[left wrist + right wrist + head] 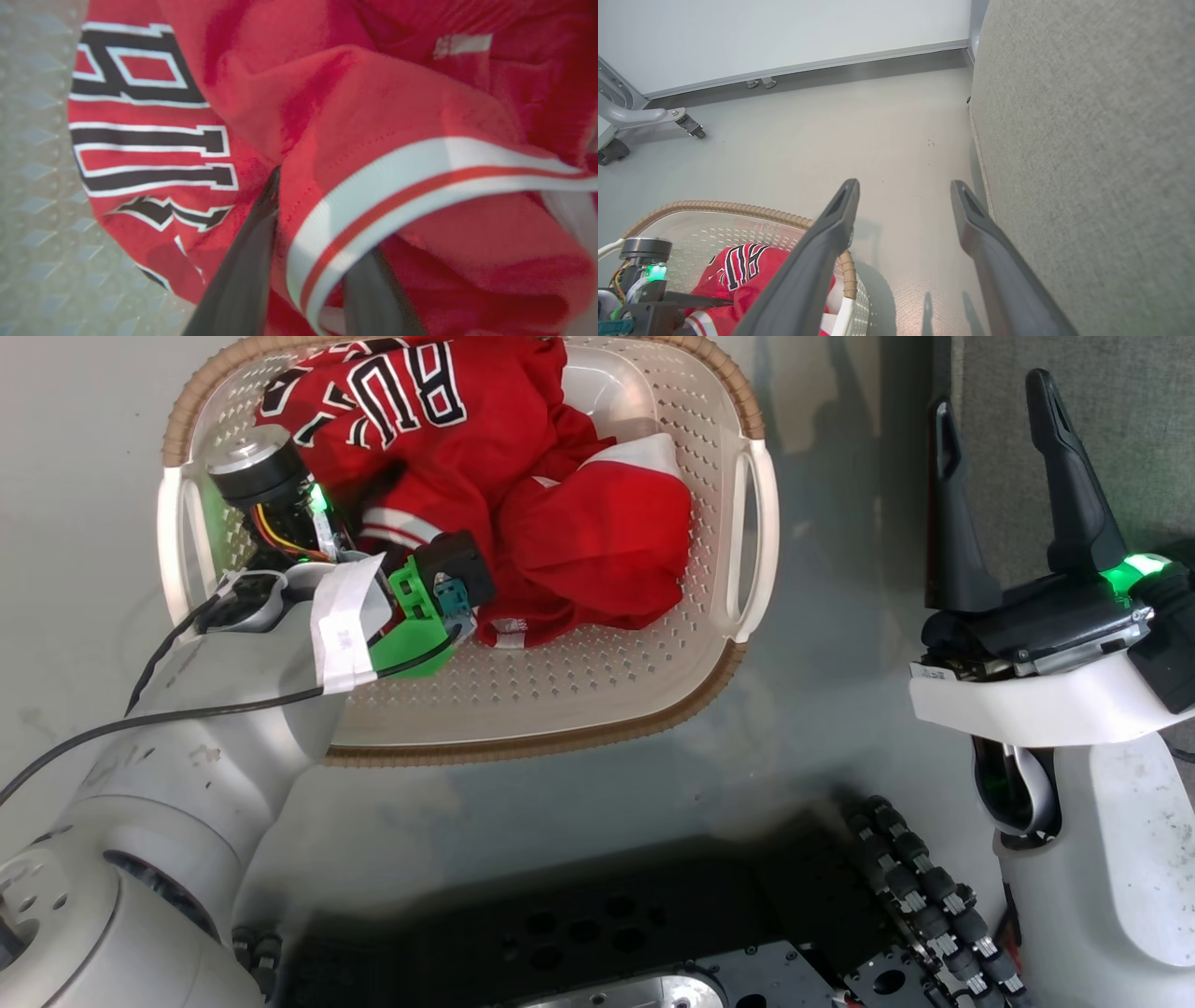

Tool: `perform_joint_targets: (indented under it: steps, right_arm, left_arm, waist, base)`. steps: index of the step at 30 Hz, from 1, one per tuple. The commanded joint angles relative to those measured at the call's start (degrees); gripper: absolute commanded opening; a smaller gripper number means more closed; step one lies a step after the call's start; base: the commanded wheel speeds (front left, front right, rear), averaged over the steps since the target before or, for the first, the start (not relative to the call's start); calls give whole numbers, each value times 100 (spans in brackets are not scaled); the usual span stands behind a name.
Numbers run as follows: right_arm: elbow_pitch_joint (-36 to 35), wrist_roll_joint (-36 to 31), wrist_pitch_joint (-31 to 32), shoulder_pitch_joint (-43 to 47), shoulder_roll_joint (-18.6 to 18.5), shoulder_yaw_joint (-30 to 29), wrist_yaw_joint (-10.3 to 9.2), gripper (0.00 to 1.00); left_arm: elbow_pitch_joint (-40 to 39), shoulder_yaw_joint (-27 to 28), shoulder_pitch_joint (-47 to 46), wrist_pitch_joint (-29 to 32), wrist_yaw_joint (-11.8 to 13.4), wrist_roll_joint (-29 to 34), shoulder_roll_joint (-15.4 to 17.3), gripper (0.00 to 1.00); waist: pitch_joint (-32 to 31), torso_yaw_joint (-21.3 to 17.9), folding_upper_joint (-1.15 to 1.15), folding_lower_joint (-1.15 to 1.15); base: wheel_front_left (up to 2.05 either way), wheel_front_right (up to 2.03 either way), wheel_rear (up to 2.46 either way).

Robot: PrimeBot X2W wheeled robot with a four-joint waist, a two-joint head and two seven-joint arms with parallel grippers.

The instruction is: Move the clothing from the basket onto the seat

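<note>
Nearest you, the pale left forearm rose from the lower left of the head view and slanted up and right over the basket's (560,737) brown rim, wrist tipped down into the clothing (597,541). The left gripper (313,242) had its dark fingers (247,261) astride a fold of red cloth with a white-and-red trim band. The near fingertip was buried under that band, so you could not tell whether the jaws pinched the fold or merely straddled it.

The right gripper (991,394) stood apart at the right, upright, fingers pointing up the head view, spread wide and holding nothing (floor (901,140) showed between them in the right wrist view).

Farther out, both garments lay heaped inside the basket, which sat on the floor. The jersey took the far-left part, its lettering upside down to you and running from upper right down to the left. The plainer red bundle lay beside the right handle. Beyond the right gripper ran the grey seat (1120,429).
</note>
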Motion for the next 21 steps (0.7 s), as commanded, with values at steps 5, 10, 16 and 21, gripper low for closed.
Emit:
perform_joint_targets:
  steps: [5,10,16,21]
  right_arm:
    - [171,116,2,-37,-46,-91,-18,100]
    - [225,130,-1,-49,-48,-36,-17,100]
    - [385,97,0,37,-31,74,-11,100]
    - [590,38,0,223,-31,189,-11,100]
  left_arm:
    - [43,3,-47,-62,-7,-132,-60,0]
    - [51,45,175,-146,6,-303,-127,0]
    - [-86,213,566,-246,47,-631,-224,0]
    - [-422,501,1122,-279,118,-1057,-261,0]
  waist:
    - [-100,-25,0,-1]
    - [-380,5,0,-1]
    - [-1051,78,0,-1]
    - [-1867,164,0,-1]
  base:
    - [0,0,0]
    - [0,0,0]
    - [0,0,0]
    - [0,0,0]
